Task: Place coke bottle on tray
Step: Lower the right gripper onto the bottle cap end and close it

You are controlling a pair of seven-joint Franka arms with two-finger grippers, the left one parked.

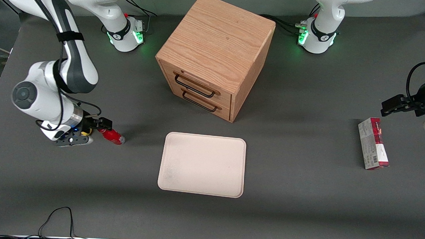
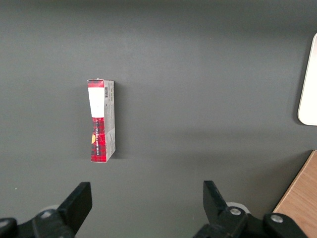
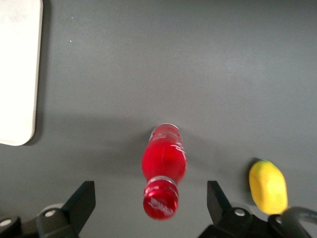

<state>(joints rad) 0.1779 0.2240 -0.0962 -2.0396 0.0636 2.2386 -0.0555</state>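
Dark grey table (image 1: 302, 193), wooden drawer cabinet (image 1: 214, 56), cream tray (image 1: 202, 164), red coke bottle (image 1: 112, 136) beside yellow lump (image 3: 268, 187), red-and-grey carton (image 1: 373, 142) toward parked arm's end, gripper (image 1: 98, 123) spread wide above bottle

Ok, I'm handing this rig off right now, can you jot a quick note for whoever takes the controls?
Claw: open, fingers above the coke bottle, not closed on it.
Bottle: on the table toward the working arm's end, a yellow lump close beside it.
Tray: in front of the wooden drawer cabinet, nothing on it.
Under way: approach to the bottle.
Left: close on the bottle, lift, carry it to the tray, release.
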